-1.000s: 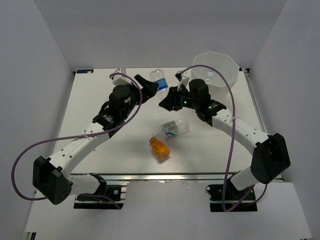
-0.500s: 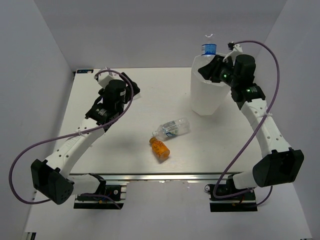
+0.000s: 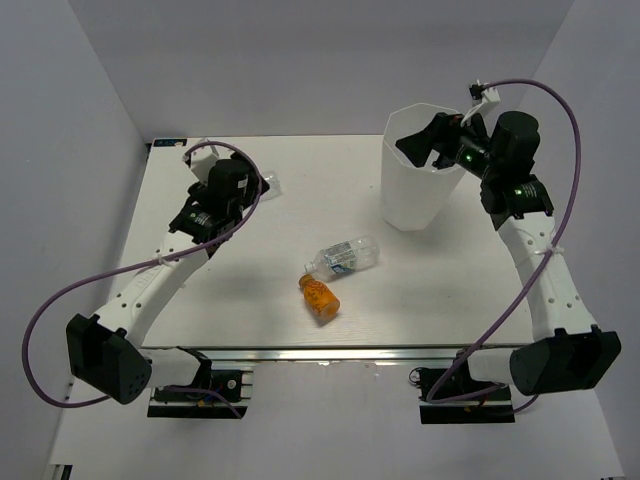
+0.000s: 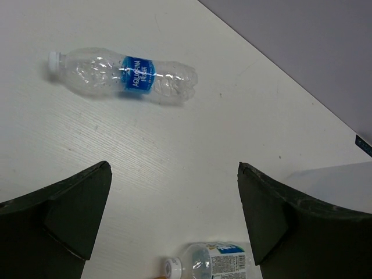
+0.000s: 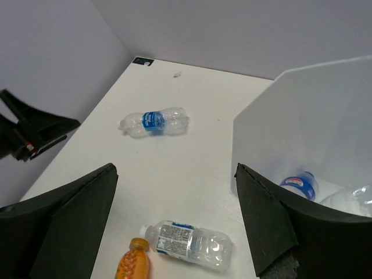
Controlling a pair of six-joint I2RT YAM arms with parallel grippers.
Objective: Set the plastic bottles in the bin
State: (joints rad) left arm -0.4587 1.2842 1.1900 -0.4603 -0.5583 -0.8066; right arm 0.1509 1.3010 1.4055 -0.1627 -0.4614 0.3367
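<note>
The white faceted bin stands at the back right, and its wall fills the right of the right wrist view. Inside it lie a blue-labelled bottle and a clear bottle. My right gripper hangs open over the bin's rim, holding nothing. Another blue-labelled bottle lies on its side at the back left. My left gripper hovers open above the table near it. A green-white labelled bottle and a short orange bottle lie mid-table.
White walls enclose the table on the left, back and right. A black sticker marks the back left corner. The arms' bases sit on the rail along the near edge.
My right arm swung from mid-table up over the bin with a blue-labelled bottle, opened, and the bottle now lies inside. My left arm drew back to the left.
</note>
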